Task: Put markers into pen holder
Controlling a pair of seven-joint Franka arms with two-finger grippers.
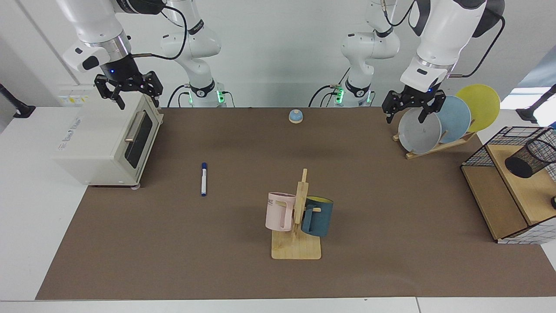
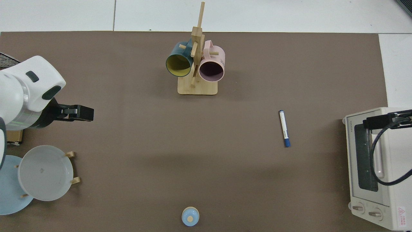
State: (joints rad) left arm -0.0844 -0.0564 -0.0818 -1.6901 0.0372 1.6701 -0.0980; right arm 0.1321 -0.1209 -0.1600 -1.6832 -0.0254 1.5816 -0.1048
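Observation:
The marker (image 1: 203, 179) (image 2: 284, 129), white with a dark blue cap, lies flat on the brown mat in front of the toaster oven. The pen holder (image 1: 531, 157), a black mesh cup, lies tilted on the wooden shelf at the far right edge of the facing view, its dark round end towards the table. It is out of the top view. My right gripper (image 1: 138, 103) (image 2: 386, 120) hangs open above the toaster oven, holding nothing. My left gripper (image 1: 406, 114) (image 2: 79, 113) hangs open above the plate rack, also holding nothing. Both are far from the marker.
A white toaster oven (image 1: 108, 139) sits beside the marker. A wooden mug rack (image 1: 297, 217) with a pink mug (image 1: 280, 211) and a dark blue mug (image 1: 319, 216) stands mid-table. Plates (image 1: 438, 121) lean in a rack; a black wire basket frame (image 1: 499, 143) surrounds the shelf. A small blue bell (image 1: 296, 116) is at the back.

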